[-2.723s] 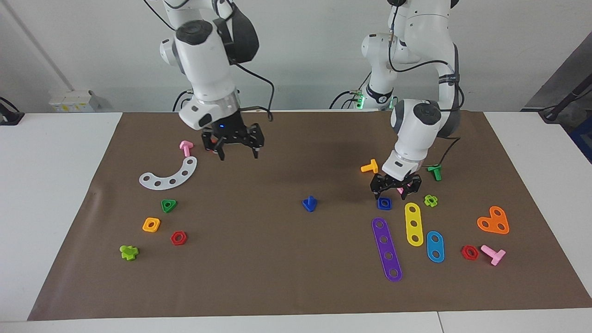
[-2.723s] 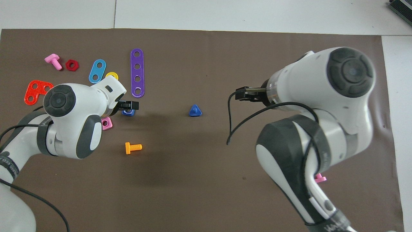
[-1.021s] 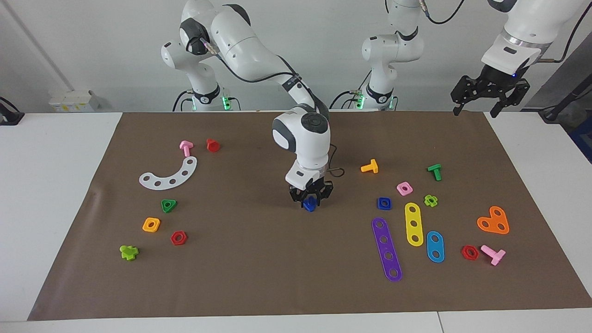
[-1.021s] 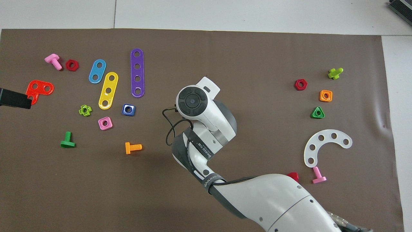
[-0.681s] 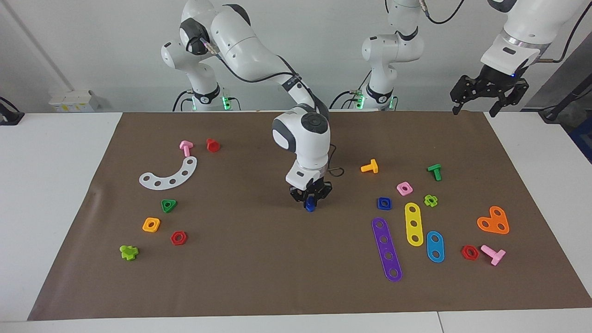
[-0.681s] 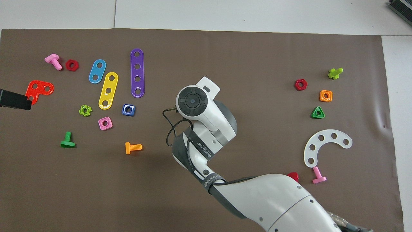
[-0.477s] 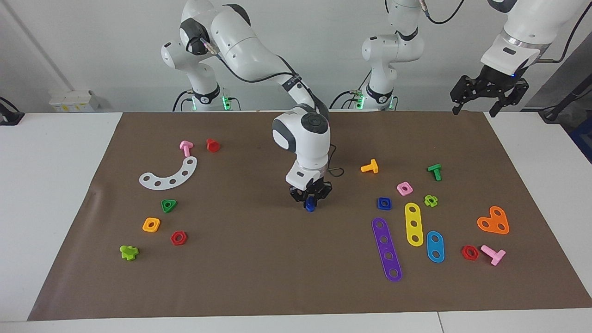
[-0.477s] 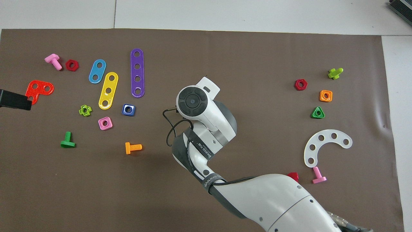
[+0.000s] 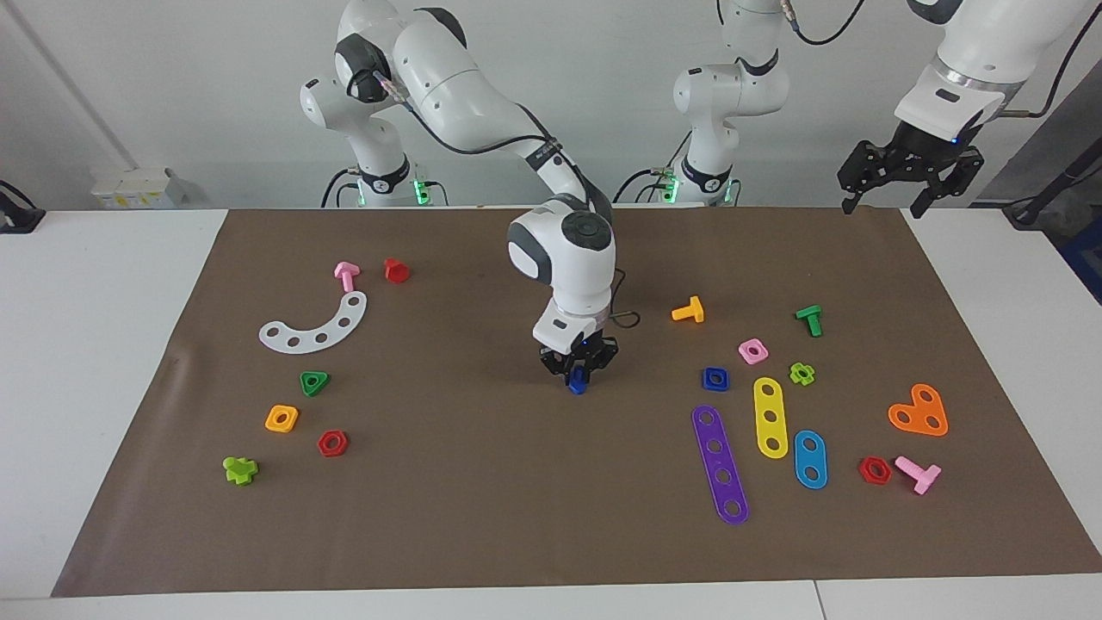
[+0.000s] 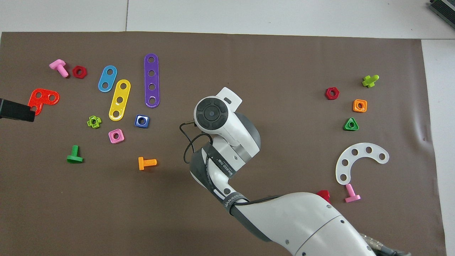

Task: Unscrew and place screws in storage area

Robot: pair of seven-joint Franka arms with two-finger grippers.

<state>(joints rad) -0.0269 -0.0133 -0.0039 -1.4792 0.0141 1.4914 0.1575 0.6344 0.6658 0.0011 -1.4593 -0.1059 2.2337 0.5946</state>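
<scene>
The dark-blue bolt (image 9: 577, 384) is at the middle of the brown mat, at or just above its surface. My right gripper (image 9: 578, 375) points straight down and is part open around it. In the overhead view the right arm's wrist (image 10: 212, 113) hides both the bolt and the gripper. The storage area is toward the right arm's end of the mat: a white curved strip (image 9: 314, 325), a green triangle nut (image 9: 314, 382), an orange square nut (image 9: 281, 418) and a red hexagon nut (image 9: 332, 443). My left gripper (image 9: 884, 201) waits open, raised over the mat's corner by the left arm's base.
A blue square nut (image 9: 715, 378), pink nut (image 9: 752, 350), orange bolt (image 9: 689, 311), green bolt (image 9: 809, 319) and purple (image 9: 720, 463), yellow (image 9: 769, 417) and blue strips (image 9: 810, 458) lie toward the left arm's end. A pink bolt (image 9: 346, 275) and red piece (image 9: 395, 270) lie near the white strip.
My right arm came from the storage end to the mat's middle and its gripper partly closed around the blue bolt. My left arm rose from the blue nut to its raised waiting place.
</scene>
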